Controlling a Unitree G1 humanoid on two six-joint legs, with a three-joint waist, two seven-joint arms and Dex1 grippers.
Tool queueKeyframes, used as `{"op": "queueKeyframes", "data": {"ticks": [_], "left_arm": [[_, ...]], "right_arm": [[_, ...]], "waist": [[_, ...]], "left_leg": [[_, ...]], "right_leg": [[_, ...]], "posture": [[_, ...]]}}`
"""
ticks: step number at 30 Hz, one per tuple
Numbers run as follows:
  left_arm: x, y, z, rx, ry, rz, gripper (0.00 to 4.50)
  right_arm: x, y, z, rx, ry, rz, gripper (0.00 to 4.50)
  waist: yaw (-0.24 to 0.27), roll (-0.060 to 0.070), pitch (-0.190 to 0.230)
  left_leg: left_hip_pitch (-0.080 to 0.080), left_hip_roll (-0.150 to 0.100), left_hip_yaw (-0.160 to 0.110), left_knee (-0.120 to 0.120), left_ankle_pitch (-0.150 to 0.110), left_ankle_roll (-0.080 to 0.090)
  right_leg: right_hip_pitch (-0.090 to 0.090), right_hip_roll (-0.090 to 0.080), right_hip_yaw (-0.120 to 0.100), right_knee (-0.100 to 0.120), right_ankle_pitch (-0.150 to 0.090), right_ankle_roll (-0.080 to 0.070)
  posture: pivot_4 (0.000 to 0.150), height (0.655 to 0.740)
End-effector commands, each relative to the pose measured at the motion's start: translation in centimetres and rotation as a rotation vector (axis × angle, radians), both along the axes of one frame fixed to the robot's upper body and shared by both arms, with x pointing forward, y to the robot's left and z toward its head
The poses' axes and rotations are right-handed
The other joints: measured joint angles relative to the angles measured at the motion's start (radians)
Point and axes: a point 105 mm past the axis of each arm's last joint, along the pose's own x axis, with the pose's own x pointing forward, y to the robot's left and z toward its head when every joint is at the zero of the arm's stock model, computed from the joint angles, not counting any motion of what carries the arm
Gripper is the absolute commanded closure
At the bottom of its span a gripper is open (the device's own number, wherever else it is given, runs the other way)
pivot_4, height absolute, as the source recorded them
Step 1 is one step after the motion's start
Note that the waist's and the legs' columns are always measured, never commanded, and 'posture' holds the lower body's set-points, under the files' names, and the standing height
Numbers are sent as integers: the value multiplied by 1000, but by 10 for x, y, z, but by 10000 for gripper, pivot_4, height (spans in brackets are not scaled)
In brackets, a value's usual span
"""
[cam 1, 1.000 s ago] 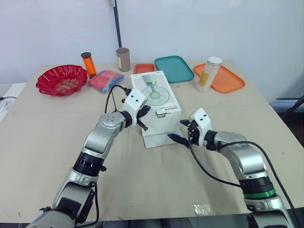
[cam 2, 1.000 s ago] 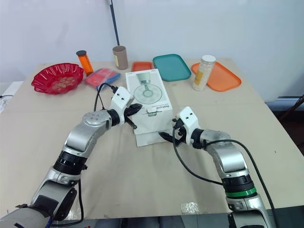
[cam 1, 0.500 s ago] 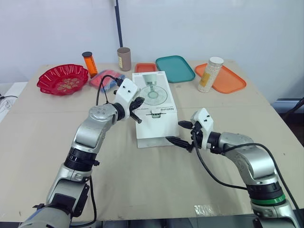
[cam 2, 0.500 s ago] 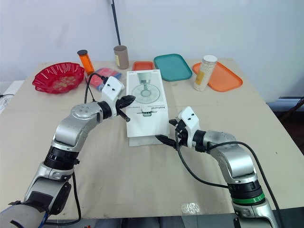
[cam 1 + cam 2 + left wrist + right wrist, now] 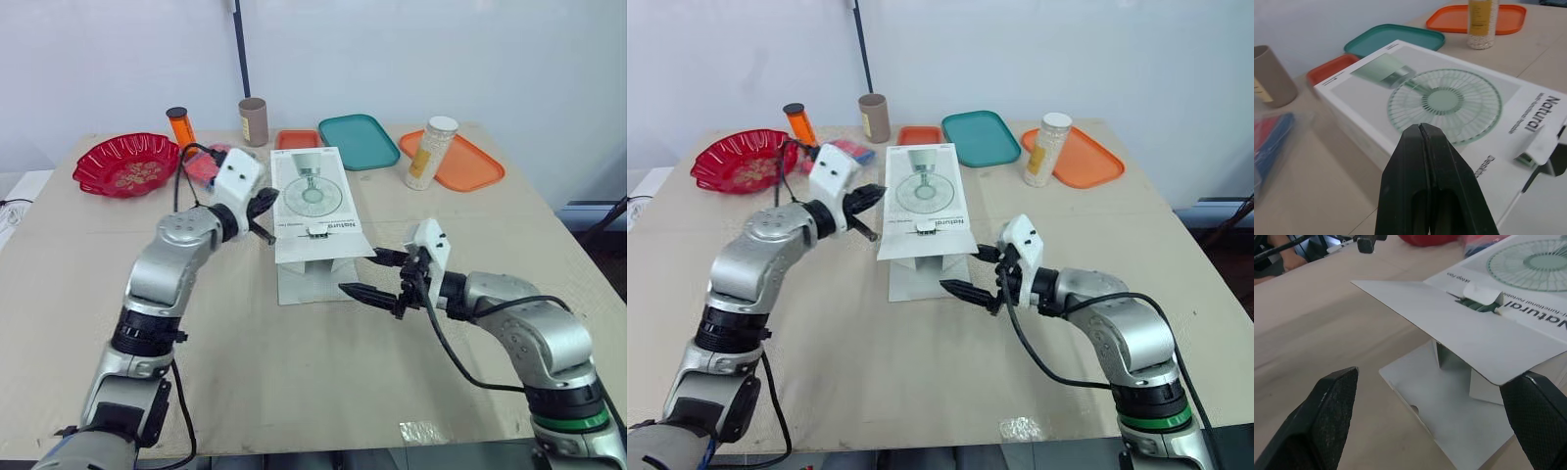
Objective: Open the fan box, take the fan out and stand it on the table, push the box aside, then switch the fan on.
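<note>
The fan box lies mid-table with its top panel tipped up at the near end and its front flap flat on the table. The left gripper sits at the box's left edge, fingers pressed together on nothing; whether it touches the card I cannot tell. The right gripper hovers just off the near right corner, spread wide. At the far edge are a teal tray and a red bowl
</note>
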Motion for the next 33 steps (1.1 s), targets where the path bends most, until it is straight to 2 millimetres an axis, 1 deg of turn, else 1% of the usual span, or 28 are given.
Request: {"op": "queueKeyframes", "data": {"ticks": [1,5,9,15,21,27,30,33], "left_arm": [[-10,17,8,9,-32,34,44660],[-17,26,-1,26,-5,48,44660],[-22,23,-4,28,3,39,44660],[-29,24,-5,24,9,39,44660],[-35,22,-1,17,0,37,44660],[-40,26,4,10,-14,58,44660],[-41,18,7,1,-22,30,44660],[-37,0,8,-5,-27,-27,44660]], "right_arm": [[-5,5,22,34,-74,32,0],[2,7,29,61,-93,16,0],[14,11,32,76,-114,-9,0],[32,17,37,100,-144,-61,0],[56,25,34,88,-157,-132,0],[72,28,31,69,-142,-176,0],[78,27,28,55,-131,-202,0],[81,25,26,43,-123,-218,0]], "waist": [[0,0,0],[5,-1,1],[5,-1,1],[5,-1,1],[4,-1,1],[4,-1,1],[4,-1,1],[5,-1,1]], "left_leg": [[0,0,0,0,0,0],[0,-1,-1,1,0,0],[0,0,-1,0,0,0],[0,0,0,0,0,0],[-1,0,0,0,0,0],[-1,0,0,0,0,0],[-1,0,0,0,0,0],[-1,0,0,0,0,0]], "right_leg": [[0,0,0,0,0,0],[0,0,0,0,0,0],[0,0,0,0,0,0],[0,0,0,0,0,0],[0,0,0,0,0,0],[-1,0,0,0,0,-1],[-1,0,0,0,1,-1],[-1,0,0,0,1,-1]], "posture": [[1500,7400],[1500,7400],[1500,7400],[1500,7400],[1500,7400],[1500,7400],[1500,7400],[1500,7400]]}}
